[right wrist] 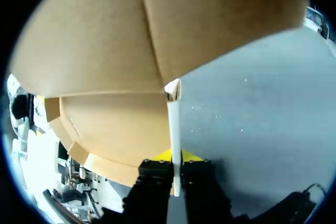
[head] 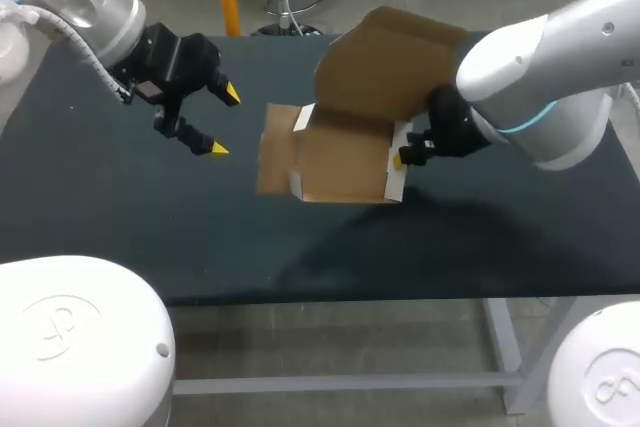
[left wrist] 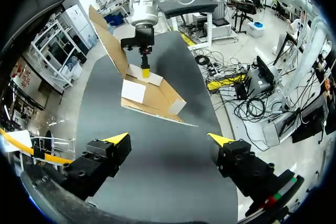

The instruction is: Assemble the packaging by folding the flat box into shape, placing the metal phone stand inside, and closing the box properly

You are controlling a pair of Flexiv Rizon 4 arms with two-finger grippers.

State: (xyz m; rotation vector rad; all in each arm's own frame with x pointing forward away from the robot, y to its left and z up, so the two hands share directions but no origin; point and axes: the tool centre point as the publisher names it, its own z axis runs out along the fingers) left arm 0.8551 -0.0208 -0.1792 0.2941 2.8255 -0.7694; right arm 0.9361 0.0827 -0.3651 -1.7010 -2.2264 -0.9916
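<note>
**Right gripper and box.** The right gripper (right wrist: 174, 157) is shown closed to a narrow gap on the thin right-hand side wall (right wrist: 174, 129) of the box (right wrist: 115, 119). One black finger is pressed to each face of the wall, and the yellow tips are just visible on either side of its white edge. Brown cardboard panels are seen spreading ahead of and above this gripper.

In the head view the right gripper (head: 405, 155) is placed at the right wall of the box (head: 340, 162), which is located near the middle of the dark table (head: 120, 217). The box is open, with its brown inside turned upward and white showing along the right wall and at small tabs on the left side. The lid (head: 385, 57) is raised at the far side, standing up above the tray. A brown flap (head: 272, 152) is spread out to the left of the tray. Whether the box base lies flat on the table cannot be told.

**Left gripper.** The left gripper (head: 224, 122) is held over the table to the left of the box, well apart from it. Its fingers are spread wide and nothing is held between them. In the left wrist view the left gripper (left wrist: 168, 139) is seen with only dark table between its tips. The box (left wrist: 152, 95) lies ahead of it, with the right gripper (left wrist: 145, 67) set on the box's far wall.
</note>
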